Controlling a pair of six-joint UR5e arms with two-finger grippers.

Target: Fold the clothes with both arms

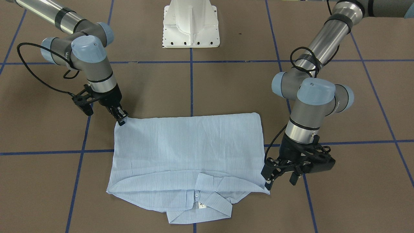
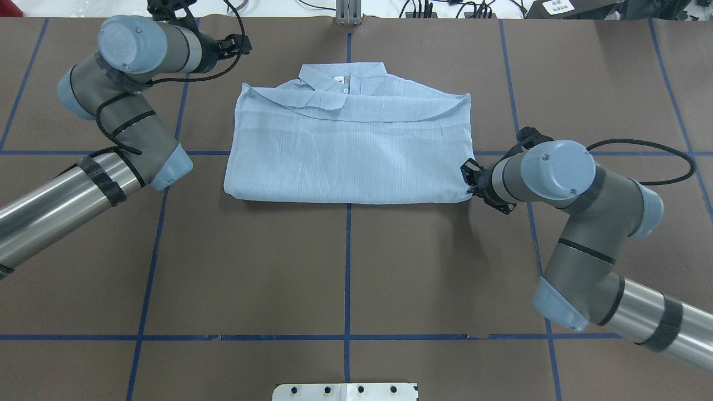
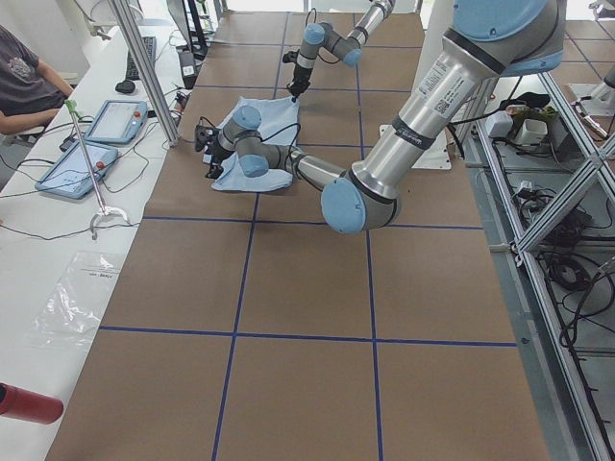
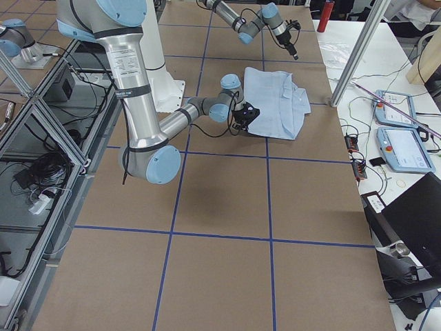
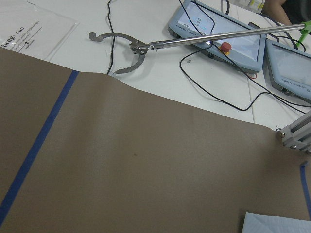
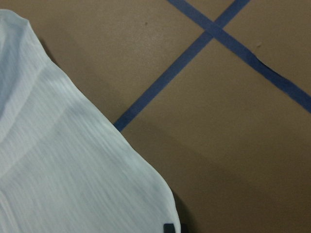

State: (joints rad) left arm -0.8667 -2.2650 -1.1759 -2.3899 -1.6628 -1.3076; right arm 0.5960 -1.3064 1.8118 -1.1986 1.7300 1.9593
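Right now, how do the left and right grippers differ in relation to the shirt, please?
The left gripper hangs by the shirt's collar-end corner; the right gripper is at the fold-end corner. The left gripper stands open, seemingly off the cloth; the right gripper touches it, grip unclear. Both are at corners.

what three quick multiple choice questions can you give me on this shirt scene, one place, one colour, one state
1. Relative to the white base, the collar lies at the shirt's: A near edge; B far edge; C hidden underside.
2. The tape lines on the table are: A red; B yellow; C blue.
3. The shirt is: A folded flat; B hanging in the air; C balled up.
B: the front-facing view shows the collar opposite the base. C: the grid is blue. A: it lies flat in layers on the table.
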